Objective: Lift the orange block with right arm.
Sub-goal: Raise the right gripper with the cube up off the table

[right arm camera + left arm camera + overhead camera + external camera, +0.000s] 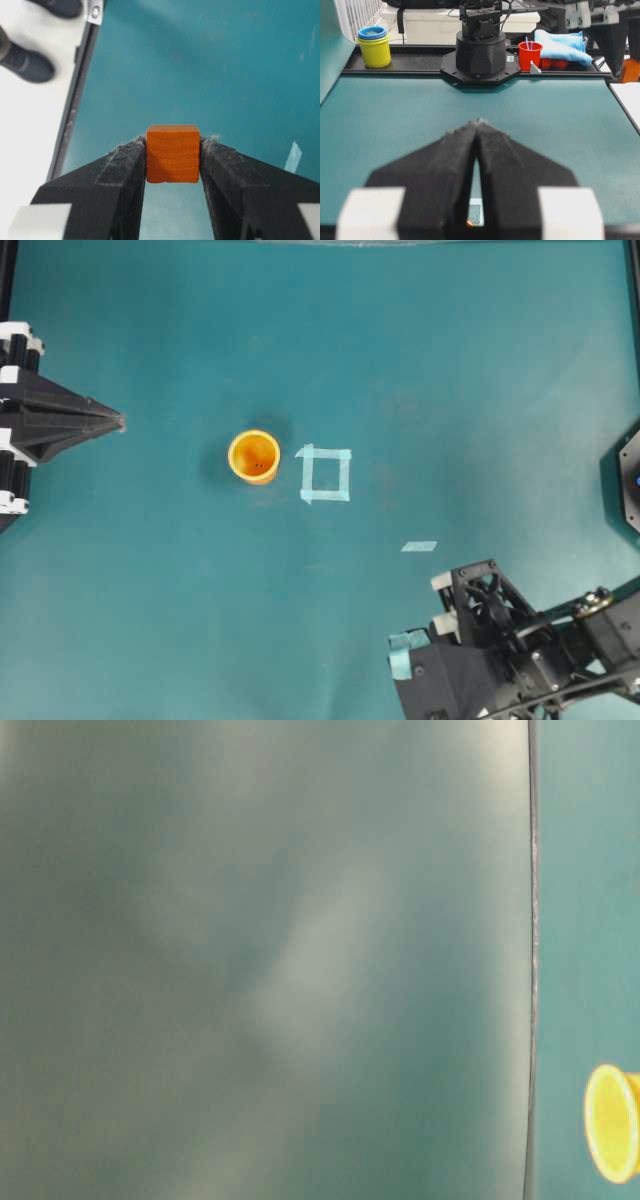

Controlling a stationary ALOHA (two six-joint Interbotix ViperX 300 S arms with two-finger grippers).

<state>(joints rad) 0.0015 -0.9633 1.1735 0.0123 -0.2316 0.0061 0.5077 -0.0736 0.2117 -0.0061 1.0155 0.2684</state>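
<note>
While the right gripper pinches the block between its two black fingers, the wrist view shows the cube caught by opposite side faces near the fingertips, with teal mat visible beneath it. That suggests it is off the surface, and well clear of it. The block looks like painted wood, with faint grain lines on the near face: small, stiff and probably light, so a modest squeeze should hold it. Its flat parallel sides suit this grip, and the frayed padding on the fingers should resist slipping. Because the hold sits close to the tips, a jolt could twist the cube out; a steady rise seems wise.

Seen from overhead, the right arm lies nearer the camera's lower edge than the cup, off to the cup's right, and hides the block. A tape square lies just right of the cup. Far left of the cup, the left gripper rests closed and empty.
</note>
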